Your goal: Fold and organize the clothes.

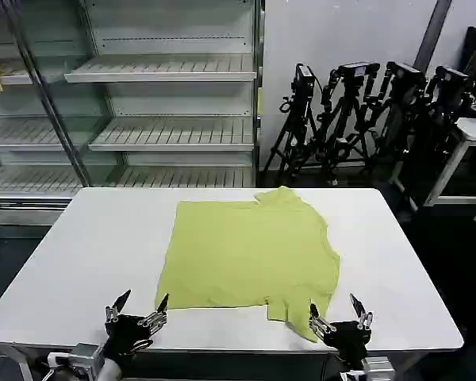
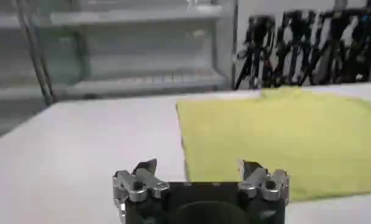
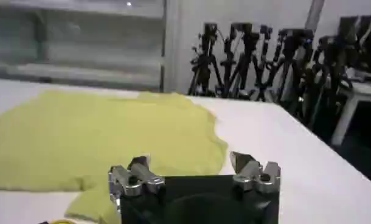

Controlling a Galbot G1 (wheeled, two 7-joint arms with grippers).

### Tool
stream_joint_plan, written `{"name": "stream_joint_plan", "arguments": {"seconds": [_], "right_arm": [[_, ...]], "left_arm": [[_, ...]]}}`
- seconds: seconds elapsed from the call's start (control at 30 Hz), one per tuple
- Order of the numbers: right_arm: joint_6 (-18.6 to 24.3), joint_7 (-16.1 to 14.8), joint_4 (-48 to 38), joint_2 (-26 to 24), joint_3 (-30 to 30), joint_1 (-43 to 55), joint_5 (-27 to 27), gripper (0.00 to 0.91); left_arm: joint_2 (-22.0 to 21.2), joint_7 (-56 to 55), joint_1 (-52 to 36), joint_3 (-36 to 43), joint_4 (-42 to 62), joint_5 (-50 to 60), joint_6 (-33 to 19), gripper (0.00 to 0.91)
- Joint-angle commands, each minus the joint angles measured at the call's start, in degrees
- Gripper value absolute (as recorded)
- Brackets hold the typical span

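**Shirt flat at desk centre, both end effectors waiting at near edge**

At frame centre of the head view, the T-shirt [image 1: 250, 254] lies spread on the white desk [image 1: 87, 246], plain lime side up, no print showing. Its long axis runs approx. from left to right across the frame, collar end pointing at the right side of the desk. One sleeve or corner flap hangs out at lower right of the cloth, nearly at the desk's front rim.

Left end effector [image 1: 140, 307] sits at lower left of frame, fingers spread wide, nothing held; its right-hand fingertip is just beside the shirt's near-left corner. In the left wrist view the left end effector [image 2: 199, 173] faces the cloth's hem edge, shirt filling the right half of that picture.

Right end effector [image 1: 337, 313] sits at lower right of frame, also wide open and empty, touching or almost touching the stray flap; can't tell which. From the right wrist view, the right end effector [image 3: 191, 169] has cloth directly ahead and under its left finger.

Judgement: the right arm is marginally nearer to fabric, but both are w/in reach of the near side, so a two-corner pinch looks the likely first step. Bare desk lies on both sides of the shirt and beyond it, enough room to fold over. Tripods [image 1: 357, 111] stand well behind the desk, no obstacle. Risk: flap near the rim may slip off.
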Motion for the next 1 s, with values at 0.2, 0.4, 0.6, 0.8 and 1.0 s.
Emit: {"name": "stream_joint_plan", "arguments": {"seconds": [0.2,0.4,0.6,0.8,1.0], "right_arm": [[-3.31,0.39,-1.75,1.02,-1.52,0.62,-0.36,0.907],[-3.82,-0.42,-2.82,1.68,-2.84,0.65,0.30,0.685],[-4.77,0.40,-3.17,2.83,-3.87,0.46,3.28,0.000],[-4.67,0.54,-2.94,2.89,-3.84,0.11,4.55,0.000],[-4.46,0.51,-2.51,3.10,-3.77,-0.24,4.69,0.000]], "left_arm": [[-0.96,-0.41,-5.88,1.29,7.94,-2.31,4.48,0.907],[-2.22,-1.92,-7.03,1.53,9.50,-2.35,4.48,0.302],[-3.04,-0.94,-6.35,1.99,8.30,-4.21,4.41,0.020],[-2.84,1.77,-5.22,2.23,6.46,-4.65,4.18,0.020],[-2.74,2.72,-5.25,2.14,6.56,-5.32,4.03,0.020]]}}
